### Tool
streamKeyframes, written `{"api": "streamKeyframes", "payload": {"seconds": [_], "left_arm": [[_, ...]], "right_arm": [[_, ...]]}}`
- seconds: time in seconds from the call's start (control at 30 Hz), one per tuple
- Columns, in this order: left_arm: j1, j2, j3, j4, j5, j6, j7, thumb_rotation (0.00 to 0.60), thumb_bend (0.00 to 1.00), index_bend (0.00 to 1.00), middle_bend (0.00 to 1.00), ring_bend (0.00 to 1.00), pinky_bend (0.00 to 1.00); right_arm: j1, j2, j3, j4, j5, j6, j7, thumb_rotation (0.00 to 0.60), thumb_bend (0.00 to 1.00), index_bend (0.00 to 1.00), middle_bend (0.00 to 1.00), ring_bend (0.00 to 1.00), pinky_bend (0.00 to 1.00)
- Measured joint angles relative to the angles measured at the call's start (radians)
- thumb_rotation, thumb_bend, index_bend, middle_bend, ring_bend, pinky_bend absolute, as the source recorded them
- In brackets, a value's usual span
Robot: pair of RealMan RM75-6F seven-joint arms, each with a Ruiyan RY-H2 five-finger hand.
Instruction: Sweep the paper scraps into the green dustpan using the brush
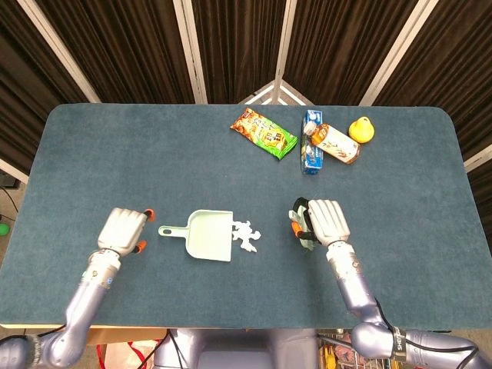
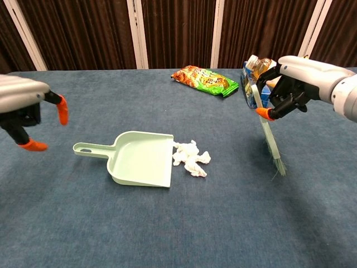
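Note:
A pale green dustpan (image 1: 206,234) (image 2: 139,158) lies flat at mid-table with its handle pointing left. White paper scraps (image 1: 246,234) (image 2: 191,157) sit against its open right edge. My right hand (image 1: 323,221) (image 2: 291,84) grips the handle of the brush (image 2: 270,140), which hangs nearly upright with its bristles down to the table, well right of the scraps. From above the hand hides most of the brush (image 1: 300,224). My left hand (image 1: 123,229) (image 2: 25,114) hovers just left of the dustpan handle, fingers apart and holding nothing.
At the back of the table lie a snack bag (image 1: 264,132), a blue carton (image 1: 310,144), a bottle (image 1: 333,143) and a yellow fruit (image 1: 361,129). The blue table (image 1: 115,154) ends close behind my hands at the front edge.

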Motion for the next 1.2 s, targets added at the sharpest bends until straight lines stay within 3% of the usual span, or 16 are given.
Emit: {"api": "streamKeyframes", "payload": {"seconds": [0.13,0.33,0.77,1.03,1.2], "left_arm": [[-0.061,-0.084,-0.002,0.022,-0.104,0.031,0.085,0.600,0.32,0.40,1.00,0.99,0.98],[-0.118,-0.163,-0.001,0.062,-0.174,0.081,0.127,0.600,0.37,0.41,1.00,0.99,0.98],[-0.182,-0.239,-0.004,0.140,-0.282,0.113,0.145,0.600,0.41,0.43,1.00,0.99,0.98],[-0.209,-0.280,0.003,0.182,-0.292,0.112,0.124,0.600,0.44,0.44,1.00,0.99,0.98],[-0.216,-0.285,0.014,0.192,-0.292,0.118,0.121,0.600,0.50,0.51,1.00,1.00,0.99]], "right_arm": [[0.001,0.010,-0.004,-0.002,0.003,0.002,0.011,0.600,0.47,0.80,0.86,0.93,0.78],[0.001,0.023,-0.014,0.002,0.001,0.003,0.025,0.600,0.47,0.80,0.86,0.93,0.78],[0.006,0.044,-0.025,0.003,0.003,0.008,0.040,0.600,0.47,0.80,0.86,0.93,0.78],[0.009,0.049,-0.034,0.003,0.007,0.011,0.040,0.600,0.47,0.80,0.86,0.93,0.78],[0.009,0.046,-0.038,0.000,0.008,0.015,0.043,0.600,0.47,0.80,0.86,0.93,0.78]]}}
